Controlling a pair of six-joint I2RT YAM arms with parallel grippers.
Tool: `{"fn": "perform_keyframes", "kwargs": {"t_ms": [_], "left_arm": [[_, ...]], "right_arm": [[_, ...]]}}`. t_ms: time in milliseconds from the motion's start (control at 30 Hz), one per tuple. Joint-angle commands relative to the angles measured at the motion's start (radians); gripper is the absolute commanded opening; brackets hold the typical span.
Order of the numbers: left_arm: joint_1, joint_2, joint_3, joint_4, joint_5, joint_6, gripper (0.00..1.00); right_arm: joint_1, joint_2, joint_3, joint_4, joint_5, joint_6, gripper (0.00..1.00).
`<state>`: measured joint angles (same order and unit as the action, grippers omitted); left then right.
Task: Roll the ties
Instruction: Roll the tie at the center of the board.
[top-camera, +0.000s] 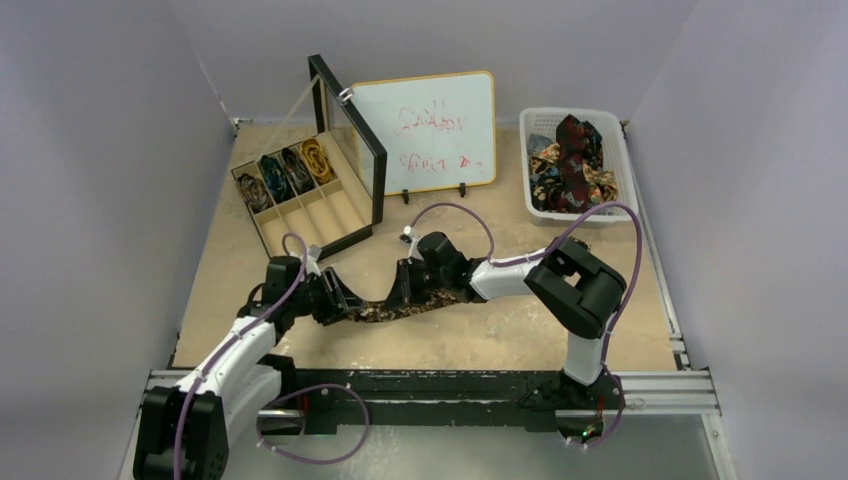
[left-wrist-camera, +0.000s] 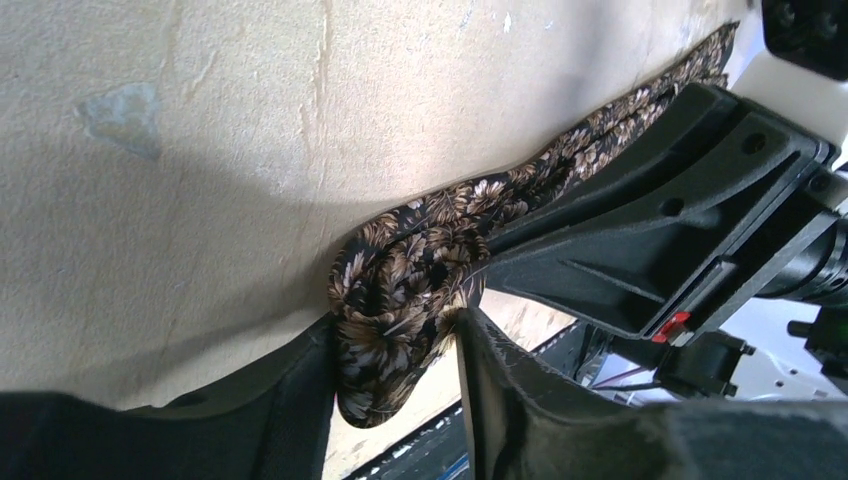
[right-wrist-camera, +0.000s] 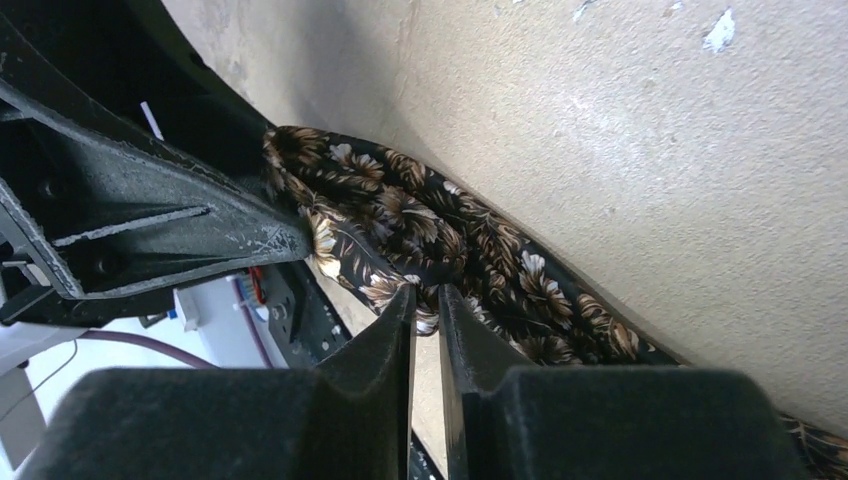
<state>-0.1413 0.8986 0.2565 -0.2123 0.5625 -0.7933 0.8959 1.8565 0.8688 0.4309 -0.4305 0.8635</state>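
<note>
A brown-gold leaf-patterned tie (top-camera: 400, 308) lies as a strip on the table between both grippers. In the left wrist view its end is coiled into a loose roll (left-wrist-camera: 400, 270). My left gripper (left-wrist-camera: 395, 320) stands open around that roll, one finger (left-wrist-camera: 300, 400) against the fabric. Just right of it on the strip, my right gripper (right-wrist-camera: 426, 295) is shut on the tie's edge (right-wrist-camera: 480, 250), its tips pinching the fabric. From above, the left gripper (top-camera: 335, 300) and right gripper (top-camera: 405, 285) are close together.
A wooden divided box (top-camera: 300, 215) at the back left holds several rolled ties (top-camera: 290, 170), its glass lid (top-camera: 350, 150) standing open. A whiteboard (top-camera: 425, 130) stands behind. A white basket (top-camera: 620, 165) at the back right holds several loose ties (top-camera: 572, 160). A metal rail (top-camera: 450, 385) runs along the near edge.
</note>
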Motion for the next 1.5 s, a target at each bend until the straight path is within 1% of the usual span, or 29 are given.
{"fn": "perform_keyframes", "kwargs": {"t_ms": [0,100,133,167,233,267,300,333,367,433,467,533,567,633,667,700,733,800,867,967,1067,1200,1300,1367,1467], "left_arm": [[0.006,-0.037,0.010,-0.017,-0.043,-0.076,0.48],[0.006,-0.069,0.007,-0.049,-0.079,-0.119,0.55],[0.006,-0.083,0.008,-0.062,-0.092,-0.129,0.61],[0.006,-0.098,0.011,-0.075,-0.103,-0.137,0.64],[0.006,-0.136,0.022,-0.118,-0.134,-0.151,0.67],[0.006,-0.154,0.029,-0.145,-0.151,-0.157,0.68],[0.006,-0.174,0.037,-0.171,-0.170,-0.160,0.72],[0.006,-0.193,0.047,-0.197,-0.188,-0.167,0.76],[0.006,-0.214,0.054,-0.229,-0.208,-0.176,0.77],[0.006,-0.253,0.057,-0.255,-0.234,-0.203,0.79],[0.006,-0.270,0.063,-0.278,-0.249,-0.220,0.80],[0.006,-0.299,0.086,-0.341,-0.321,-0.262,0.81],[0.006,-0.309,0.099,-0.376,-0.361,-0.284,0.82],[0.006,-0.328,0.125,-0.440,-0.443,-0.330,0.84],[0.006,-0.335,0.138,-0.465,-0.467,-0.354,0.86],[0.006,-0.344,0.147,-0.485,-0.481,-0.366,0.87],[0.006,-0.351,0.152,-0.496,-0.487,-0.376,0.88],[0.006,-0.365,0.152,-0.507,-0.487,-0.390,0.88],[0.006,-0.371,0.150,-0.513,-0.486,-0.400,0.89],[0.006,-0.368,0.154,-0.513,-0.487,-0.398,0.90],[0.006,-0.364,0.160,-0.512,-0.488,-0.391,0.91],[0.006,-0.364,0.154,-0.508,-0.482,-0.396,0.91],[0.006,-0.367,0.154,-0.507,-0.478,-0.397,0.91],[0.006,-0.367,0.154,-0.506,-0.478,-0.397,0.91],[0.006,-0.369,0.151,-0.504,-0.475,-0.397,0.91]], "right_arm": [[0.004,-0.059,-0.013,0.033,-0.036,-0.022,0.15],[0.003,-0.062,0.001,-0.037,-0.032,-0.071,0.17],[0.004,-0.068,0.009,-0.083,-0.003,-0.095,0.18],[0.005,-0.090,0.008,-0.123,0.040,-0.110,0.21],[0.003,-0.146,-0.002,-0.168,0.077,-0.138,0.35],[0.002,-0.166,0.007,-0.201,0.120,-0.165,0.45],[0.000,-0.179,0.030,-0.246,0.173,-0.210,0.54],[0.000,-0.189,0.053,-0.281,0.219,-0.253,0.60],[0.001,-0.207,0.077,-0.294,0.256,-0.329,0.65],[0.009,-0.260,0.099,-0.269,0.328,-0.432,0.71],[0.014,-0.295,0.089,-0.223,0.319,-0.476,0.74],[0.025,-0.370,0.015,-0.074,0.290,-0.652,0.76],[0.026,-0.398,-0.060,0.023,0.245,-0.734,0.78],[0.026,-0.426,-0.146,0.191,0.134,-0.874,0.83],[0.027,-0.421,-0.155,0.234,0.093,-0.927,0.84],[0.027,-0.401,-0.145,0.241,0.043,-0.979,0.85],[0.032,-0.374,-0.122,0.226,0.006,-1.027,0.89],[0.049,-0.301,-0.052,0.157,-0.034,-1.089,0.89],[0.073,-0.236,-0.006,0.116,-0.074,-1.137,0.87],[0.116,-0.173,0.024,0.107,-0.129,-1.198,0.86],[0.143,-0.124,0.051,0.105,-0.156,-1.217,0.86],[0.161,-0.028,0.103,0.091,-0.140,-1.223,0.87],[0.164,0.017,0.128,0.110,-0.136,-1.229,0.88],[0.163,0.053,0.157,0.099,-0.139,-1.233,0.87],[0.164,0.109,0.197,0.075,-0.144,-1.237,0.82]]}}
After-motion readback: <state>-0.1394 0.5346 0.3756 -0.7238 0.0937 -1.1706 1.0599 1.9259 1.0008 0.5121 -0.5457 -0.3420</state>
